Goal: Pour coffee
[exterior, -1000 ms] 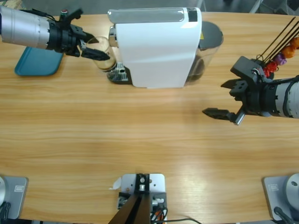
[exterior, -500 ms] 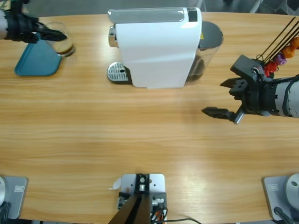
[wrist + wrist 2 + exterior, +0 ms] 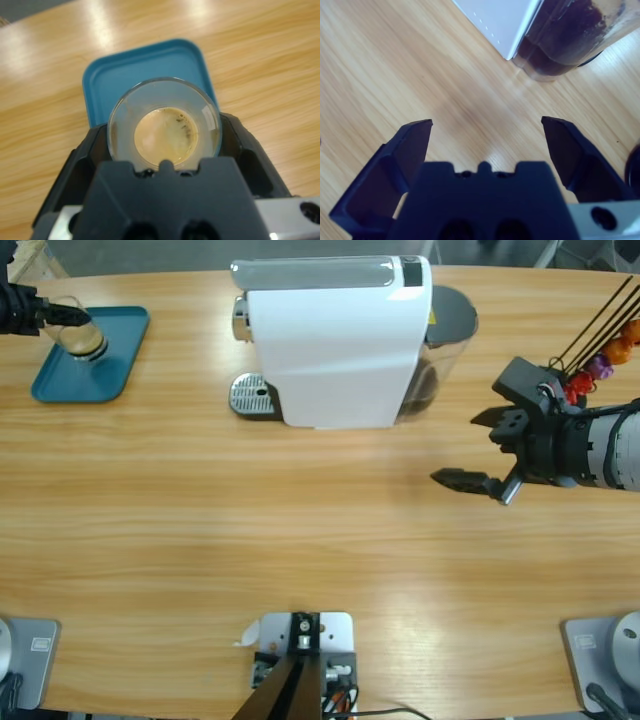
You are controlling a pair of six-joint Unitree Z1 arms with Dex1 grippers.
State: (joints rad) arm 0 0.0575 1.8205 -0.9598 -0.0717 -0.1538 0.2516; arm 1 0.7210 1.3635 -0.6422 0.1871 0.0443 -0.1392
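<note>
Left arm (image 3: 20, 308) mostly off-frame.

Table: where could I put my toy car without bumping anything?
The wide bare wood in front of the coffee machine, between the tray and the right gripper. It's crowded on the tray, where the left gripper holds the glass.

Surface: long wooden table (image 3: 300, 540), pale grain.
Far middle: white coffee machine (image 3: 340, 340) stands on it.
Far left corner: teal tray (image 3: 115, 360) lies flat.
</note>
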